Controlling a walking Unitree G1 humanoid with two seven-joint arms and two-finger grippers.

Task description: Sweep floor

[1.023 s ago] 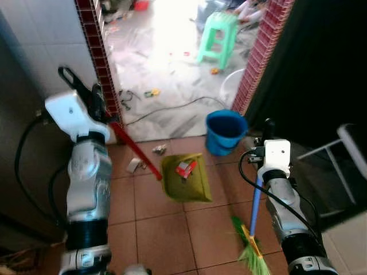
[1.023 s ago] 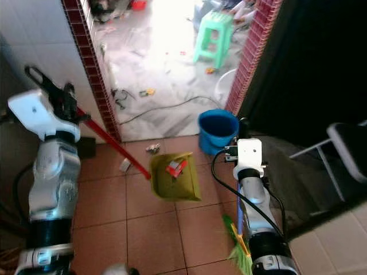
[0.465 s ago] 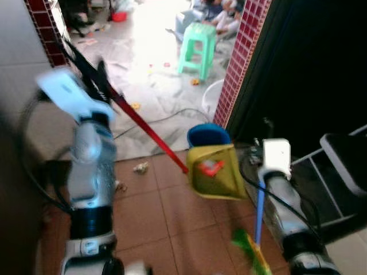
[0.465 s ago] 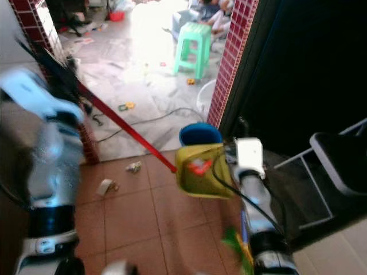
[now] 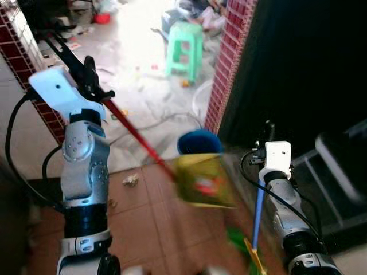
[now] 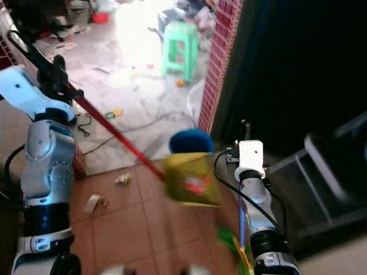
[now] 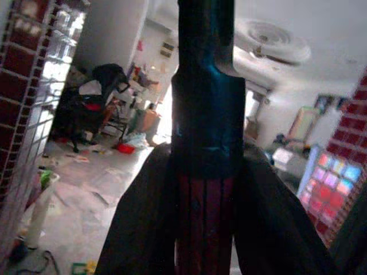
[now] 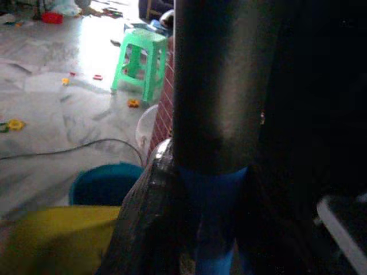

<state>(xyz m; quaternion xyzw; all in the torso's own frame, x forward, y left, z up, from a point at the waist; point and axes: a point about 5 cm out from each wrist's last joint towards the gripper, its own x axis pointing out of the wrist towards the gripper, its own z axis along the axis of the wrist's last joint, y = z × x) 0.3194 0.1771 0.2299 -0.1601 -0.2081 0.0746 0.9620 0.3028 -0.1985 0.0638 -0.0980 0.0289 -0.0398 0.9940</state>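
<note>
Above the tiled floor (image 5: pixel 143 229), the left hand (image 5: pixel 86 74), clamped on the dustpan's (image 5: pixel 203 180) red handle, is holding it beside the bucket (image 5: pixel 198 142); the right hand (image 5: pixel 266 129) is gripping the broom (image 5: pixel 257 215).

yellow-green dustpan (image 5: pixel 202 180) raised off the tile floor, blurred, just in front of the blue bucket (image 5: pixel 198 141); red scrap on its pan; long red handle slants up away from bucket. broom (image 5: pixel 256 220): blue shaft near upright, green bristles down, beside bucket.
</note>
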